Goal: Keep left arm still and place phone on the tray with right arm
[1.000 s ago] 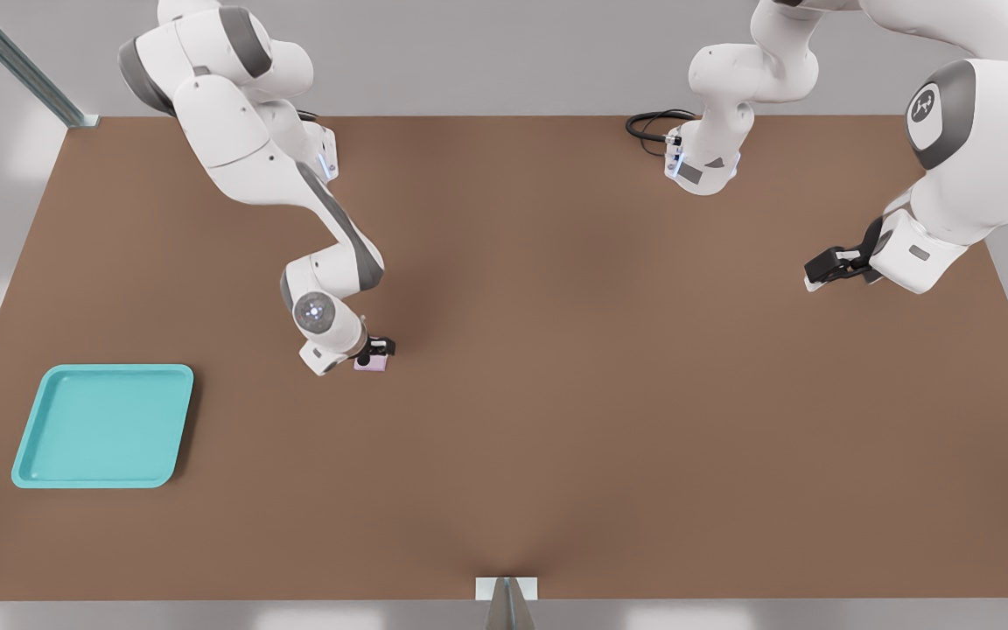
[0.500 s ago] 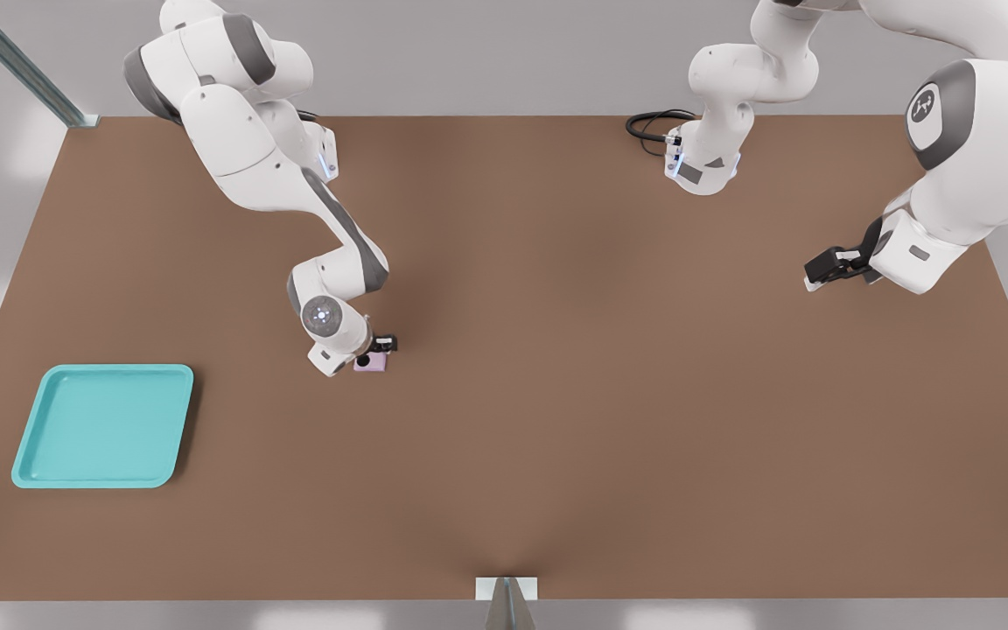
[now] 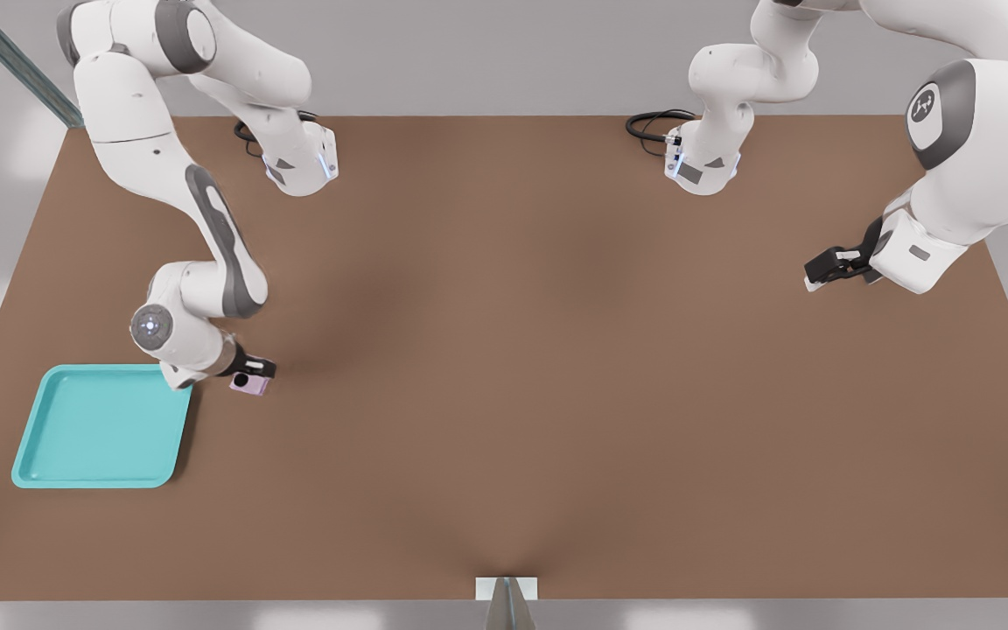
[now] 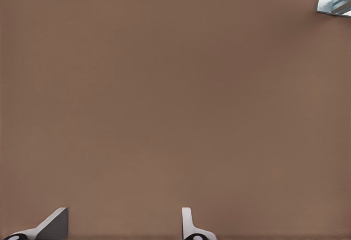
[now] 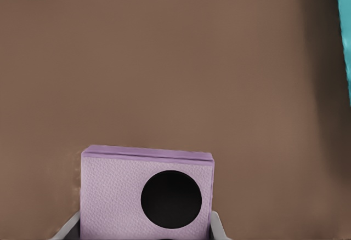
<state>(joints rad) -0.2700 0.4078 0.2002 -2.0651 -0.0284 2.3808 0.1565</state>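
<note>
The phone (image 3: 250, 383), a pale lilac slab with a black lens showing, sits clamped in the hand (image 3: 252, 378) of the right arm (image 3: 206, 262), held above the brown table (image 3: 556, 394) just off the tray's (image 3: 101, 426) far right corner in the front view; the wrist view shows a finger pressed on each side of the phone (image 5: 147, 193) and a sliver of turquoise tray (image 5: 345, 32) at the edge. The phone is not yet over the tray; I judge the main risks to be a release too soon, dropping it on the table, or a low carry clipping the raised rim and knocking it loose. No brand, label or readable writing shows on phone or tray.
</note>
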